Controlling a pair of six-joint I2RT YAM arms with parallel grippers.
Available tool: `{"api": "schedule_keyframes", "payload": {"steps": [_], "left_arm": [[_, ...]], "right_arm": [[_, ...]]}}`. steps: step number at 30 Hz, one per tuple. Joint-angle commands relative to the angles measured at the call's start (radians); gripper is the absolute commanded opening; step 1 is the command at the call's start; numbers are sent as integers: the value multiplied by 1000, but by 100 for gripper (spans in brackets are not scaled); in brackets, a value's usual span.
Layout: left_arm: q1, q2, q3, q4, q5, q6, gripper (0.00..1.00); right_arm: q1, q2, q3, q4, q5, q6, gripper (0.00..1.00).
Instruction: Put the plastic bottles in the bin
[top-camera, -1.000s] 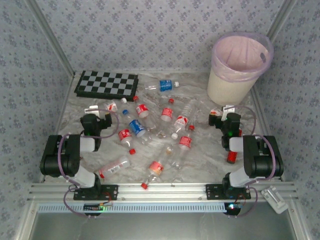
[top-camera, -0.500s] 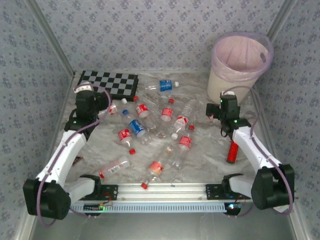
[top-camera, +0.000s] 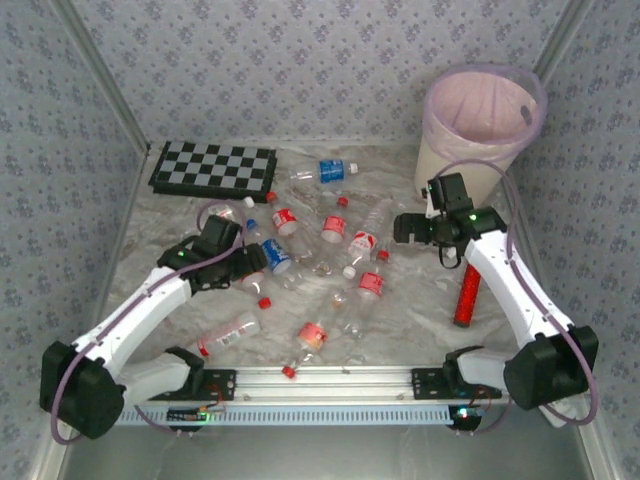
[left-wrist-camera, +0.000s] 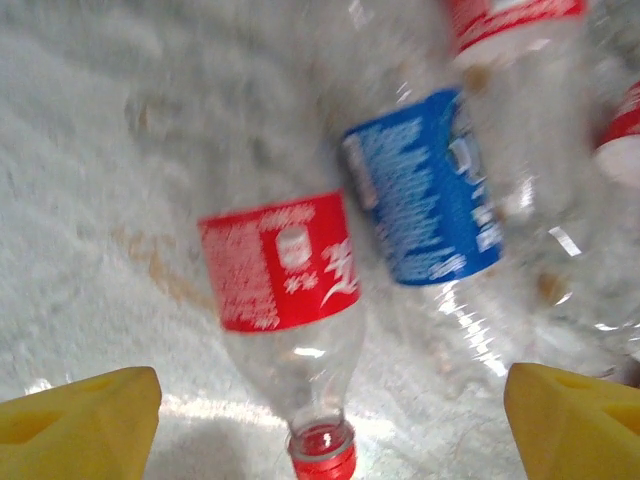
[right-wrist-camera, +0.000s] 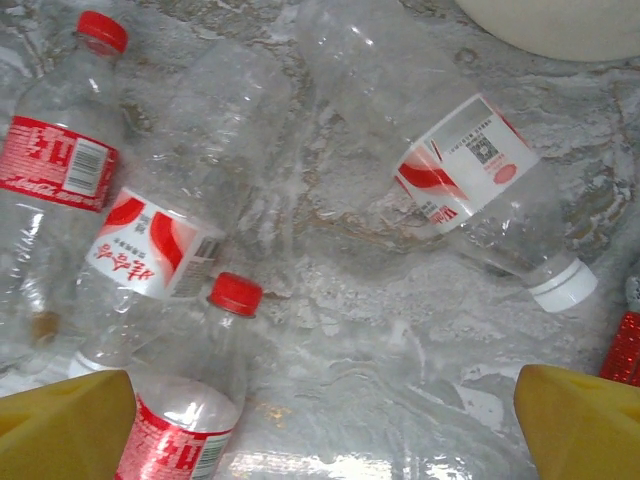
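the left gripper (left-wrist-camera: 325, 430) hangs spread wide and empty over a red-label bottle (left-wrist-camera: 280, 265), and since a blue-label bottle (left-wrist-camera: 425, 190) lies just beside it, a closing pinch could catch both or squirt one sideways. the left wrist view makes this crowding plain, where the top view buries it under the arm. the right gripper (top-camera: 408, 230), also splayed and empty, hovers over the plastic bottles (top-camera: 330, 250) scattered mid-table, and the top view adds where the bin (top-camera: 470, 175) stands, at the far right corner.
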Motion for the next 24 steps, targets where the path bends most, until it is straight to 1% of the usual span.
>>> {"api": "schedule_keyframes", "payload": {"steps": [1,4,6,11,14,17,19,22,24], "left_arm": [[-8,45,-40,32,65,-68,86],[-8,87,-67,80,60,-70,81],[-10,115,-72,110,60,-70,81],[-20,175,-109,208,85,-94,85],[-20,192,-105,195,63,-89,83],[-22,194,-105,179,47,-79,77],[-22,199,-106,175,39,-73,75],[-21,202,-108,177,33,-69,66],[-22,190,-93,152,29,-57,63]], "right_arm": [[0,31,64,-67,-65,8,100],[3,36,73,-49,-80,9,100],[4,34,72,-43,-86,11,100],[6,31,60,-31,-82,3,100],[5,28,60,-25,-89,0,100],[6,19,60,-20,-97,-3,100],[6,15,64,-17,-106,-5,100],[12,-7,62,5,-122,-9,99],[14,-27,55,32,-168,-8,97]]}}
